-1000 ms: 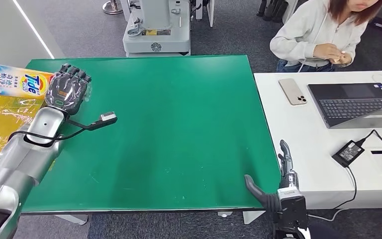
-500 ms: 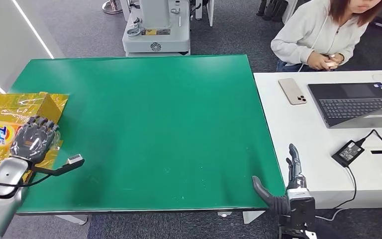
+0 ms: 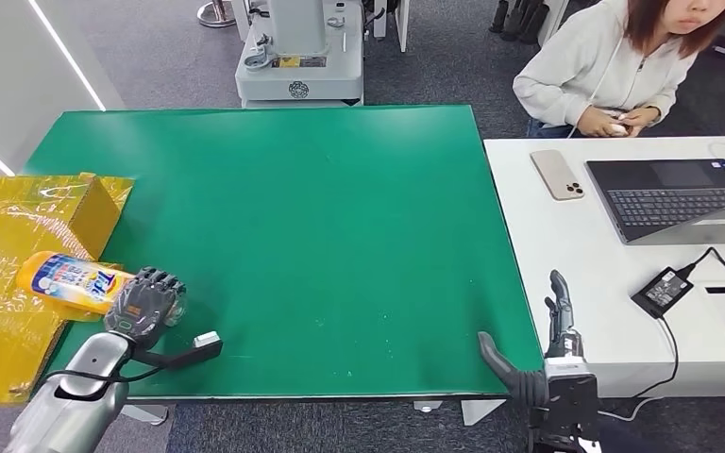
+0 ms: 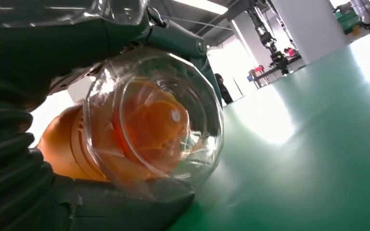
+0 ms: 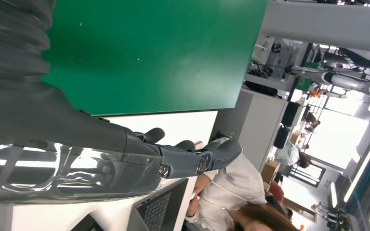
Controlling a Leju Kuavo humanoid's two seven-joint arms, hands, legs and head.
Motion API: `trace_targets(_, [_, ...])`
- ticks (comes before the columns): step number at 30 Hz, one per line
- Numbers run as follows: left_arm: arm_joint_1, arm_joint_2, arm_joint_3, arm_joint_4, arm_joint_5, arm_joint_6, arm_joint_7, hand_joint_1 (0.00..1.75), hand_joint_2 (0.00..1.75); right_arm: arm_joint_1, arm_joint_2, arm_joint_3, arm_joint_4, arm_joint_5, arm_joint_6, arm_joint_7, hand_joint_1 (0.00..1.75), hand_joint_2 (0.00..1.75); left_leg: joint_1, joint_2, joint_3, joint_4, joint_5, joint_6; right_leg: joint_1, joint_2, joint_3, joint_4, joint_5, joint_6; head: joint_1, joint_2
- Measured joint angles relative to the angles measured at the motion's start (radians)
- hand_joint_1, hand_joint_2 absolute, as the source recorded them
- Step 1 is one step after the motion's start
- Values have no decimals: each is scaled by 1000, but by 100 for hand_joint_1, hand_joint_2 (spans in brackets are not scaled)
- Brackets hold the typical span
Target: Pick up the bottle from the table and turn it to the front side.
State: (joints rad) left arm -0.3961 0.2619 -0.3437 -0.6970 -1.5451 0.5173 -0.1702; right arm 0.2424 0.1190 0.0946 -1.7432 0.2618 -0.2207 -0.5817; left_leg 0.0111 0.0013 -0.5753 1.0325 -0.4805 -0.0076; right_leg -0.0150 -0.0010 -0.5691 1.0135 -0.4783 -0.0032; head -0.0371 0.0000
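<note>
The bottle (image 3: 71,282) looks like glossy orange plastic with a clear, shiny cap (image 4: 159,120) and a printed label; beside the bottle, the box (image 3: 28,255) is wrapped in crinkled, shiny yellow film; the green table (image 3: 321,236) under the bottle is smooth, with a soft sheen.

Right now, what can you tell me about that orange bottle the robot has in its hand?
The bottle is orange plastic with a blue and white printed label and a clear cap, seen end-on in the left wrist view. It lies on its side, gripped by the left hand at the cap end. It sits at the green table's left edge, its base reaching over the yellow wrapped box.
</note>
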Motion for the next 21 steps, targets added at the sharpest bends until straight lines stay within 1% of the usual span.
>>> trace_targets(4, [-57,-64,-4,80,34,24,-21,0,175,-6,0,3,1,0,-15,0,0,175,0,0,0,0,1,0,0,0,0,0,0,0,0,0])
trace_targets(7, [-100,-108,-5,137,75,18,-12,0,175,-11,0,10,3,0,-30,2,0,175,0,0,0,0,1,0,0,0,0,0,0,0,0,0])
trace_targets(11, [-140,-138,-4,183,107,16,-1,0,175,-13,0,17,7,-5,-38,8,0,175,0,0,0,0,1,0,0,0,0,1,0,0,0,0])
trace_targets(16, [-164,-148,2,222,151,33,26,0,175,-11,-1,20,14,-16,-40,18,0,175,0,0,0,-1,1,-1,0,0,0,1,0,0,0,0])
trace_targets(21, [-165,-149,23,250,189,71,49,0,175,-9,-1,20,30,-35,-19,23,0,175,0,0,0,-1,1,-1,0,0,0,1,0,0,0,0])
